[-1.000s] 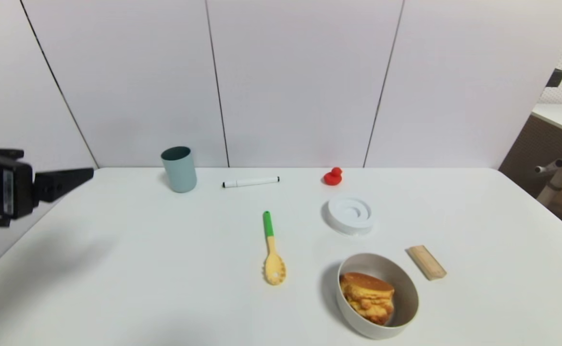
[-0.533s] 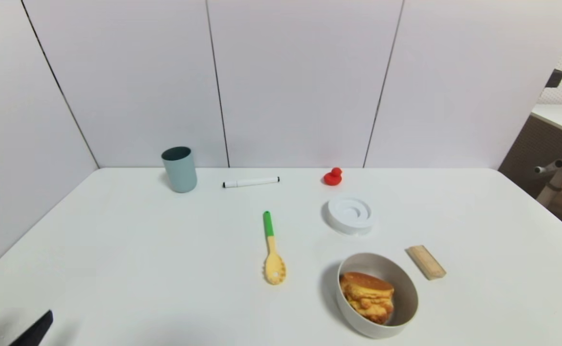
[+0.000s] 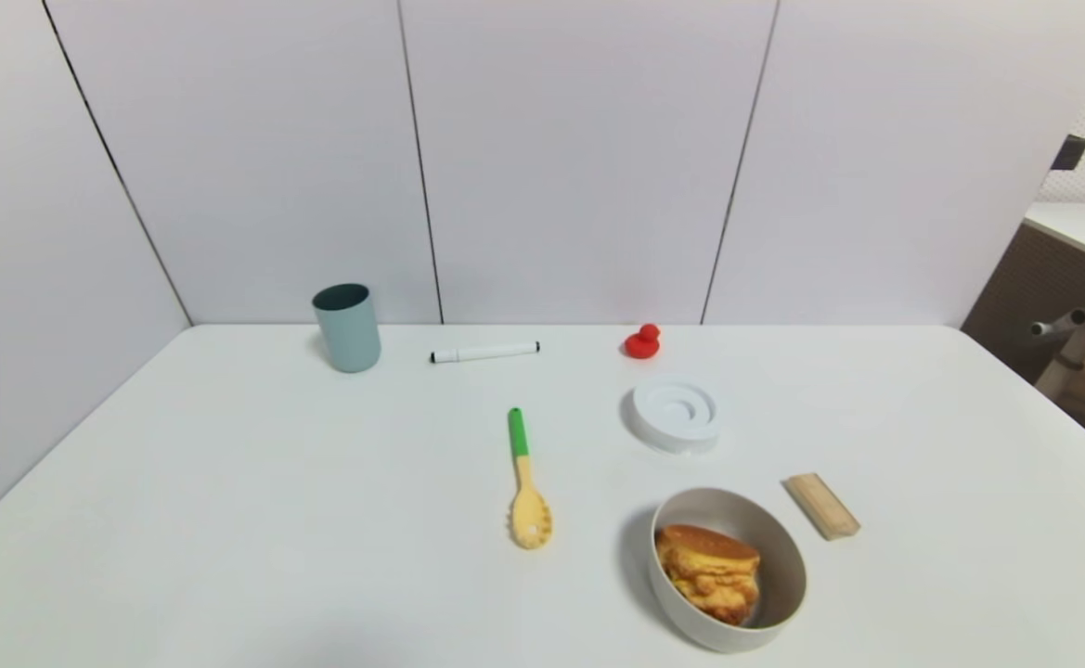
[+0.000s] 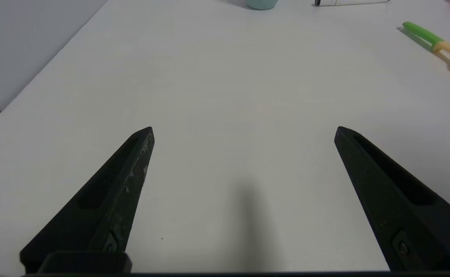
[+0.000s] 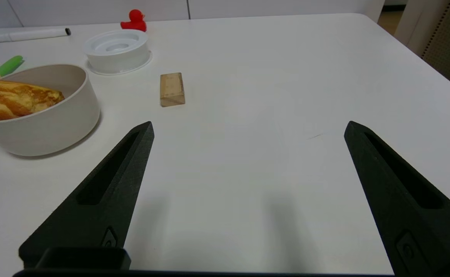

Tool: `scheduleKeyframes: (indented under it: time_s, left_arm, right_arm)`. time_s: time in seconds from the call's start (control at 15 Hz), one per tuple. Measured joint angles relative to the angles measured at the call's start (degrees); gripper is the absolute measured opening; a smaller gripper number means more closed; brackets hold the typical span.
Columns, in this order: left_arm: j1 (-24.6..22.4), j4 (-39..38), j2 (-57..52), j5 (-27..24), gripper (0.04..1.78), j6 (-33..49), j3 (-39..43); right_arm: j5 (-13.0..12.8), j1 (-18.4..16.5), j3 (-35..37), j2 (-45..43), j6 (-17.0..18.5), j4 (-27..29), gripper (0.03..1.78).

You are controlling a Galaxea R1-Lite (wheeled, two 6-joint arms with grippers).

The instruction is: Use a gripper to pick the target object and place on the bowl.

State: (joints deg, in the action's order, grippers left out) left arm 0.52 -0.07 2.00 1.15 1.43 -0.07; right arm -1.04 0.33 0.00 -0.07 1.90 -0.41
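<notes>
Standing upright in the upper left of the head view, near the back wall panels, a teal cup (image 3: 346,327); lying just to its right, a white marker with black ends (image 3: 484,352). Resting at the frame's centre on the white table (image 3: 226,520), a yellow spoon with green handle (image 3: 525,483), handle pointing toward the wall. Sitting right of centre, a small red duck (image 3: 642,341), with a white ringed dish (image 3: 676,414) just below it in the frame. Lying in the lower right, inside the beige-grey bowl (image 3: 779,557), the golden-brown cream-puff bun (image 3: 708,573), leaning against the bowl's left wall. Lying just right of the bowl and apart from it, a tan wooden block (image 3: 822,506). Showing no arm anywhere in the head view. Hovering over bare table in the left wrist view, the left gripper (image 4: 244,132), fingers spread wide and gripping nothing. Hovering likewise in the right wrist view, the right gripper (image 5: 248,129), fingers spread wide around nothing, with the bowl and bun at that frame's left edge and the block above centre.
</notes>
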Motion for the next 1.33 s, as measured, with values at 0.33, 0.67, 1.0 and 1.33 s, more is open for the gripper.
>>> scheduleKeyframes:
  time_s: [0.33,0.67,1.0,1.33]
  left_arm:
    - [-0.09,0.07,-2.0,0.04,1.69,0.05,0.07]
    - [-0.09,0.1,-2.16,0.04,1.69,0.05,0.07]
    - [-0.09,0.1,-2.16,0.04,1.69,0.09,0.07]
    - [-0.09,0.07,-2.16,0.04,1.69,0.05,0.07]
  right_arm:
    - [0.0,0.0,0.0,0.0,0.02,0.0,1.71]
    - [0.0,0.0,0.0,0.0,0.02,0.0,1.71]
    - [-0.06,0.0,0.0,0.0,-0.04,0.06,1.71]
    - [-0.01,0.0,0.0,0.0,0.05,0.0,1.71]
